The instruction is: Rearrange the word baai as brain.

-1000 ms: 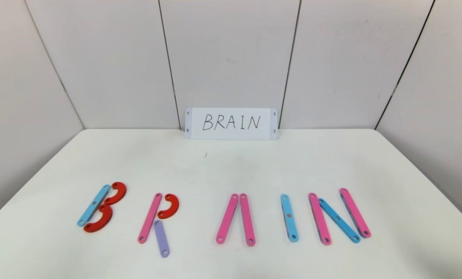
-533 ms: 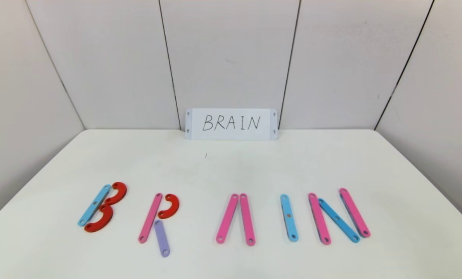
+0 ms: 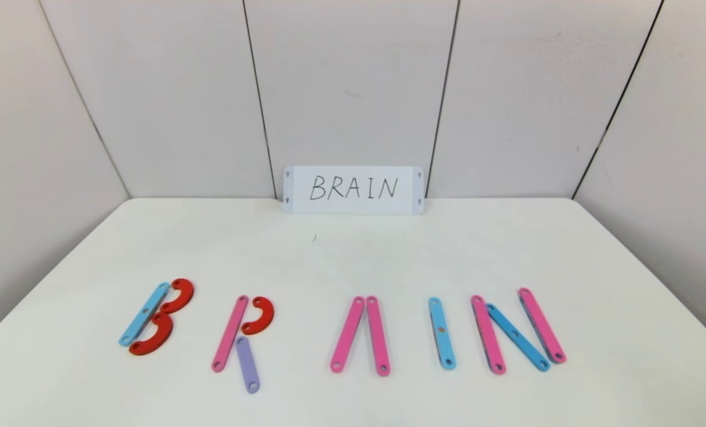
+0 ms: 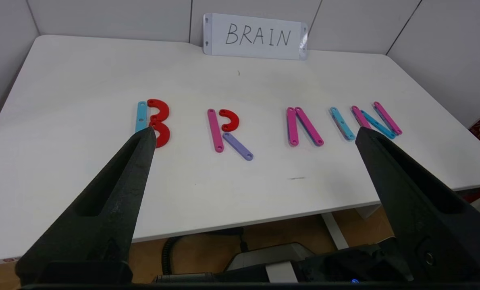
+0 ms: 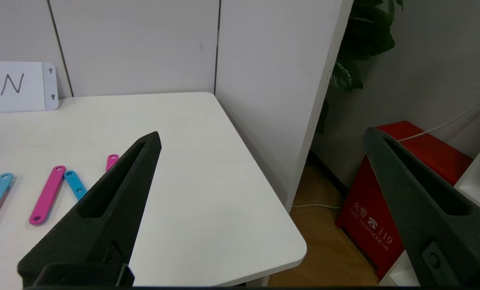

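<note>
On the white table [image 3: 353, 255] the strip-built letters read brain, not baai. From left to right lie a blue-and-red B [image 3: 145, 314], a pink, red and purple R [image 3: 230, 334], a pink A [image 3: 378, 335], a blue I [image 3: 441, 333] and a pink-blue-pink N [image 3: 516, 337]. Neither arm shows in the head view. My left gripper [image 4: 256, 133] hangs open, back past the table's near edge, facing the B [image 4: 158, 117] and the R [image 4: 215, 131]. My right gripper [image 5: 262, 133] is open too, off the table's near right corner, holding nothing.
A white card [image 3: 353, 190] with handwritten BRAIN leans on the back wall. Panel walls close the table at the back and sides. Beyond the right panel a red box [image 5: 389, 209] stands on the floor.
</note>
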Robot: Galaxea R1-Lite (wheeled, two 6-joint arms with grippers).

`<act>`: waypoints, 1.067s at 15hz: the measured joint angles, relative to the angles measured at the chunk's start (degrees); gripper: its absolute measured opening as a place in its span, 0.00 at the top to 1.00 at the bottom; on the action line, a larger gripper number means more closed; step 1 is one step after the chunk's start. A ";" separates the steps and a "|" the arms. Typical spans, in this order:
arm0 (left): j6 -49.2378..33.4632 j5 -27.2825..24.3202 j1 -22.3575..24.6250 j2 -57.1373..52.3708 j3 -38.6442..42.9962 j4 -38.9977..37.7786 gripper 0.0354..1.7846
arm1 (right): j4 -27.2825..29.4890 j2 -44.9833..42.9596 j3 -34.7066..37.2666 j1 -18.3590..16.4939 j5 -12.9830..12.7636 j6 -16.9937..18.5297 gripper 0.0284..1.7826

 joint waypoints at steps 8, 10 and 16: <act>-2.93 -10.67 8.00 -6.57 -2.45 7.83 0.03 | 0.15 -0.61 -0.96 0.00 -0.61 1.46 0.02; -2.84 -11.14 8.23 -9.08 -1.60 8.30 0.03 | 0.11 -0.61 -1.18 0.02 -0.63 1.72 0.02; -2.51 -13.68 7.69 -16.68 5.73 2.34 0.03 | -1.90 -0.61 2.06 0.05 -0.16 2.43 0.02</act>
